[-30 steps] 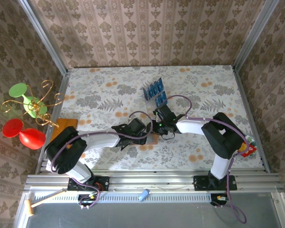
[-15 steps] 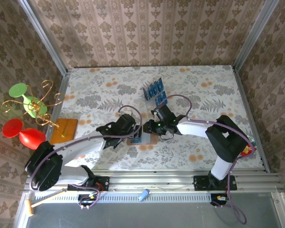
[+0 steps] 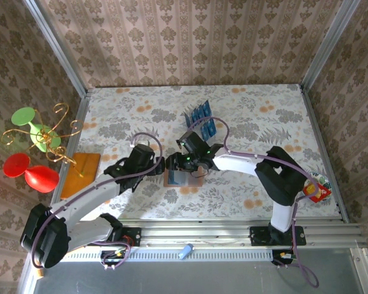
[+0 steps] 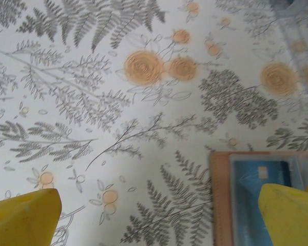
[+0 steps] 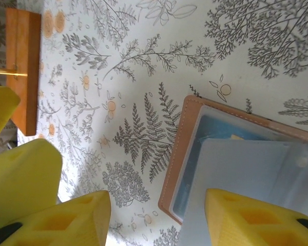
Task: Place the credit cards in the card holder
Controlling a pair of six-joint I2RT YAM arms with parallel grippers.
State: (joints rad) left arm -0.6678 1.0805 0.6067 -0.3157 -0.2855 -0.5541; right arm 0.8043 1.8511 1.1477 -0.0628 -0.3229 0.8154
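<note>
The card holder (image 3: 183,179) lies open on the table, tan with a grey inside flap (image 5: 246,174). One blue credit card (image 4: 256,177) lies in its pocket. More blue credit cards stand in a clear rack (image 3: 201,119) further back. My right gripper (image 3: 179,166) hovers over the holder's left edge (image 5: 175,154), half open, with its yellow fingers (image 5: 66,220) apart and nothing between them. My left gripper (image 3: 162,165) is just left of the holder and wide open. In the left wrist view its right fingertip (image 4: 290,215) overlaps the holder's corner (image 4: 220,195).
A flat orange-brown square (image 3: 83,165) carrying a gold wire stand (image 3: 46,131) with red and green pieces sits at the table's left edge. A red packet (image 3: 316,191) lies at the right edge. Metal rails bound the table at the left, right and front.
My left arm has drawn back to the left, off the holder. The right gripper has shifted left over the holder and spread its fingers wider.
</note>
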